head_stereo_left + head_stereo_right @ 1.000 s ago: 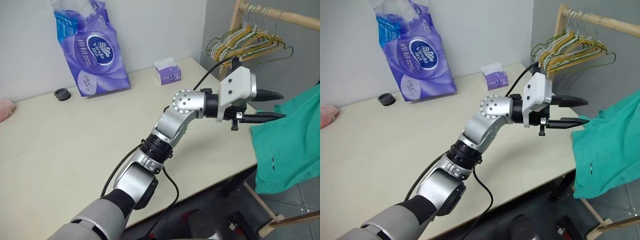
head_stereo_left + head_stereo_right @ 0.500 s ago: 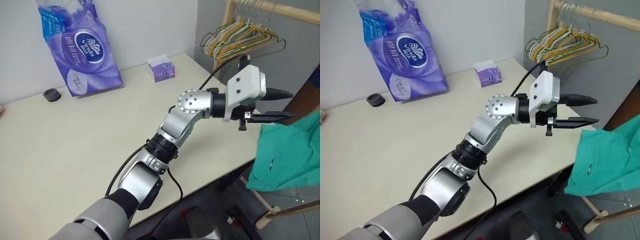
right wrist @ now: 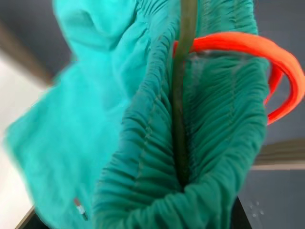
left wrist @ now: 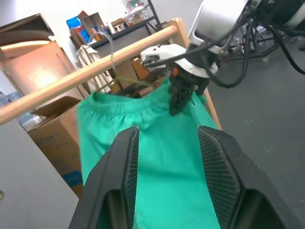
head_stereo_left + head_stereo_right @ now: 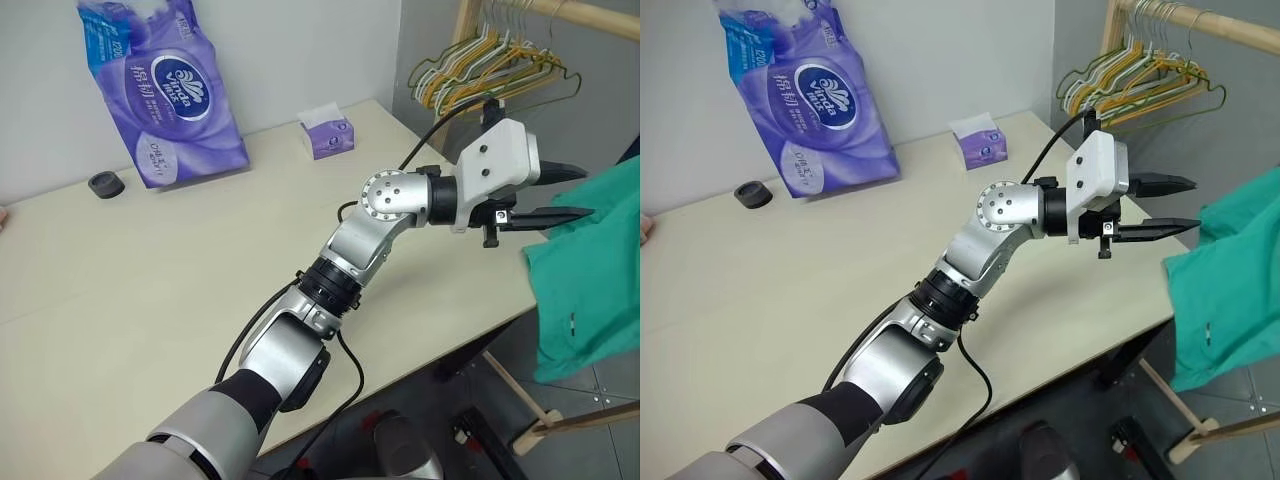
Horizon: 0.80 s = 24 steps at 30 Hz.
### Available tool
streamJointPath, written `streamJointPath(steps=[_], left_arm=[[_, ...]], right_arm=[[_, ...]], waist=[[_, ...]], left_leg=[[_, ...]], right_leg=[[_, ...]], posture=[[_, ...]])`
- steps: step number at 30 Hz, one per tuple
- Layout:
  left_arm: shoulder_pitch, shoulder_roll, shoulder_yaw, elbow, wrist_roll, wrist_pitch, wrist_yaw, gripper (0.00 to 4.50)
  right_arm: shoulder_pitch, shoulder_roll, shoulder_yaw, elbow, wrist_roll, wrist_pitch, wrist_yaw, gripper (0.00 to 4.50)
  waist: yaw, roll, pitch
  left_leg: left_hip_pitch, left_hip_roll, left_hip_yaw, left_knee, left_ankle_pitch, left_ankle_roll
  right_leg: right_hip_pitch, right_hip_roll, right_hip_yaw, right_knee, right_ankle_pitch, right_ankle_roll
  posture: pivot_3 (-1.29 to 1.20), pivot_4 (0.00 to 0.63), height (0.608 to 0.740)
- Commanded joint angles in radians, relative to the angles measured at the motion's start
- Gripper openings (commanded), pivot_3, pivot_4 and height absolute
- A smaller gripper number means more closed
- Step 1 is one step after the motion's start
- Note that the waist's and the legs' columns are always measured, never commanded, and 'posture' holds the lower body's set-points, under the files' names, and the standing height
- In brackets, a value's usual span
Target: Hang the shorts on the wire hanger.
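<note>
Left eye view: my left hand [image 5: 568, 192] reaches past the far right edge of the tabletop [image 5: 150, 270], its two black fingers apart and holding nothing, their tips just short of the shorts [image 5: 590, 270]. The shorts hang off the tabletop, beside the wooden rail [image 5: 540, 10] that carries the bunched hangers [image 5: 480, 75]. Left wrist view: my right hand [image 4: 183, 93] is clamped on the gathered waistband of the shorts, below the rail. Right wrist view: the wire hanger [image 3: 183, 90] runs through the bunched waistband, with the orange drawstring [image 3: 267, 57] looping out beside it. A purple tissue pack [image 5: 165, 90], a small tissue box [image 5: 326, 133] and a black cap [image 5: 105, 184] rest on the tabletop.
</note>
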Motion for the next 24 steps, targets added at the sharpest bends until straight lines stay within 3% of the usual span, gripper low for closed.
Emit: streamJointPath(steps=[1, 6, 12, 24], left_arm=[[-0.035, -0.04, 0.01, -0.013, 0.002, -0.026, 0.008, 2.05], [-0.043, -0.041, 0.01, -0.002, 0.005, -0.034, 0.009, 2.05], [-0.06, -0.053, 0.01, 0.021, -0.002, -0.037, -0.002, 2.05], [-0.191, -0.15, 0.012, 0.218, -0.003, -0.12, -0.016, 2.05]], right_arm=[[-0.07, -0.031, 0.037, 0.042, -0.099, -0.017, 0.053, 0.0], [-0.163, -0.022, 0.098, 0.122, -0.195, 0.058, 0.131, 0.0], [-0.125, -0.03, 0.118, 0.137, -0.207, 0.066, 0.216, 0.0], [-0.05, 0.011, 0.062, 0.091, -0.135, 0.066, 0.182, 0.0]], waist=[[0.0, 0.001, 0.001], [-0.001, 0.002, 0.002], [-0.002, 0.001, 0.002], [-0.007, -0.002, 0.004]], left_leg=[[0.0, 0.0, 0.001, 0.0, 0.0, 0.0], [0.002, 0.0, 0.005, 0.0, -0.001, 0.002], [0.004, 0.0, 0.009, 0.001, -0.001, 0.002], [0.004, 0.0, 0.008, 0.0, -0.002, 0.003]], right_leg=[[0.0, 0.0, 0.001, 0.0, 0.0, -0.001], [0.0, 0.0, 0.006, 0.0, 0.002, 0.001], [0.0, 0.0, 0.009, 0.0, 0.002, 0.005], [0.0, 0.0, 0.009, 0.0, 0.002, 0.005]], posture=[[-0.55, 0.151, 0.74], [-0.54, 0.149, 0.74], [-0.54, 0.151, 0.74], [-0.55, 0.151, 0.74]])
